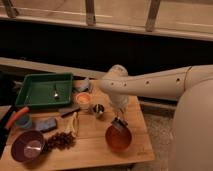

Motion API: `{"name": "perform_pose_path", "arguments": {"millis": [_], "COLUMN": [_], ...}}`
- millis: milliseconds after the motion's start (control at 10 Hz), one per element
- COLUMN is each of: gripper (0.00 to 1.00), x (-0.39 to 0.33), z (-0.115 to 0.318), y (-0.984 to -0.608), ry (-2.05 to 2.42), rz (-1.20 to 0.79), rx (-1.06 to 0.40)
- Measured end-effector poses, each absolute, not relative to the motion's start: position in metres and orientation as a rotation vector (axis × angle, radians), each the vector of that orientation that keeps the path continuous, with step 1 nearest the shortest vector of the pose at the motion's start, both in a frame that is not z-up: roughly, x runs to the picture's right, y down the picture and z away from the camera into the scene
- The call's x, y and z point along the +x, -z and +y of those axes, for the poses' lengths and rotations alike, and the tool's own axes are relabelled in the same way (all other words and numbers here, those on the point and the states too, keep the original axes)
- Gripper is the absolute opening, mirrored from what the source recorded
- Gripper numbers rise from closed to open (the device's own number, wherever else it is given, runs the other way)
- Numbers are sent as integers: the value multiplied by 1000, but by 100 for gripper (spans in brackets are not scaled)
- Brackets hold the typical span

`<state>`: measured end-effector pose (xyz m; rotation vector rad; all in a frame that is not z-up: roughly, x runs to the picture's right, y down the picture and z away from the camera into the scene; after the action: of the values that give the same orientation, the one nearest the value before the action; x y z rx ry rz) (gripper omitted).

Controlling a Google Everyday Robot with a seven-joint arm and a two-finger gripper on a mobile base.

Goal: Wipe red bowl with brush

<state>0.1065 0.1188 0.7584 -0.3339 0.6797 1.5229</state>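
Here the red bowl [118, 138] sits near the right front corner of the wooden table [95, 148], glossy orange-red with a coppery shine inside. The gripper [119, 123] hangs at the end of the pale arm [150, 86], which reaches in from the right and bends down over the bowl's far rim. A small dark thing with a pale greyish head, the brush [120, 125], shows right at the gripper's tip, at the bowl's back edge; whether the gripper is clamped on it or merely over it I cannot tell. Behind the bowl and a little to the left stands a small dark metal cup [98, 109], and just beside that a pale-orange cup [83, 101]. A green tray [35, 84] takes up the far left of the table, with a small pale item lying inside it. At the front left is a dull purple bowl [27, 145], and next to it a cluster of dark grapes [61, 141]. A long orange-handled tool [16, 116] lies at the left edge, close to a blue-grey block [46, 125] and a pale yellowish banana [74, 123].
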Motion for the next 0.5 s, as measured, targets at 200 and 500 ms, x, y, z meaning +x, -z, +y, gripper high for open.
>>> {"name": "perform_pose_path", "arguments": {"millis": [200, 500], "gripper": [0, 0], "x": [131, 155], "z": [125, 149], "y": [-755, -739], "ry": [-1559, -1584], "rz": [717, 770], "rx": [-318, -312]}}
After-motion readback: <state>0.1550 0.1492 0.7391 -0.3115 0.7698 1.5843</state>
